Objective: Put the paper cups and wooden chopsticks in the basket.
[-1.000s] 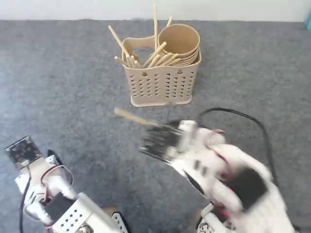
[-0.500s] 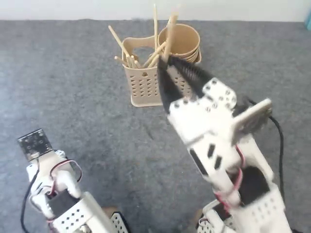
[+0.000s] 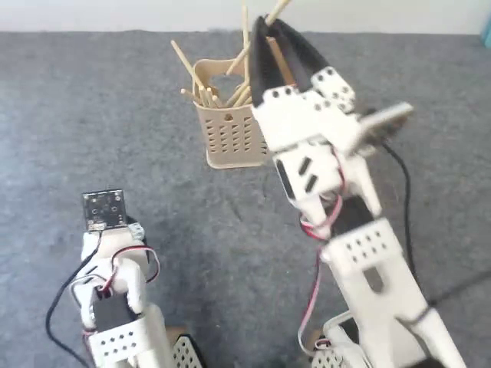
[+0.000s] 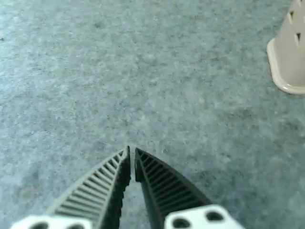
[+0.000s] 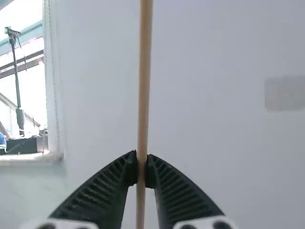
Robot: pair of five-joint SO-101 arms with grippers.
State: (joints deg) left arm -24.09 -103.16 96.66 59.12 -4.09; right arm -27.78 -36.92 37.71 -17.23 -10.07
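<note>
The beige slotted basket [image 3: 229,132] stands on the grey carpet at the back centre, with several wooden chopsticks [image 3: 191,73] leaning in its left half. My right gripper [image 3: 265,24] is raised over the basket's right half, pointing up and away, shut on one chopstick [image 3: 278,9]. In the right wrist view that chopstick [image 5: 145,71] runs straight up between the jaws of the right gripper [image 5: 141,163]. The arm hides most of the paper cups [image 3: 279,64]. My left gripper [image 4: 132,150] is shut on nothing, low over bare carpet, with a basket corner [image 4: 289,57] off to one side.
The left arm [image 3: 115,276] sits at the near left of the carpet, well away from the basket. A black cable [image 3: 403,184] trails on the right behind the raised arm. A pale wall runs along the far edge.
The right arm has swung up from over the carpet to above the basket, carrying the chopstick with it. The left arm has shifted slightly to the right.
</note>
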